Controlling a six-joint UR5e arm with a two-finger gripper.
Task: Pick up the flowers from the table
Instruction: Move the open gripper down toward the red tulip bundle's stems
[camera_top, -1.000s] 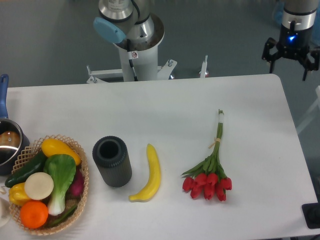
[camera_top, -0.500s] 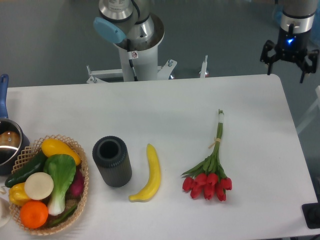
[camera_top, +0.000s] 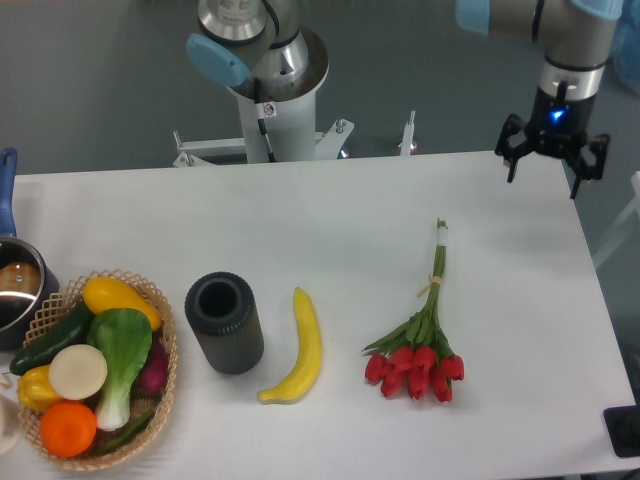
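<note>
Gripper (camera_top: 545, 163), fingers spread wide and holding nothing, is travelling in from beyond the table (camera_top: 250, 215) corner toward the flowers (camera_top: 425, 335), still well apart: approach phase.

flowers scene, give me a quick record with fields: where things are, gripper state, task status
flowers: red tulips lying flat on the right half of the table, buds toward the near edge, stems pointing to the far edge
gripper: open, over the table's far right corner, holding nothing
fingers vs flowers: well apart, no contact
banana: left of the flowers
black cylinder: upright, left of the banana
basket: of vegetables at the near left
pot: at the left edge, partly cut off
task status: flowers not yet picked up
</note>
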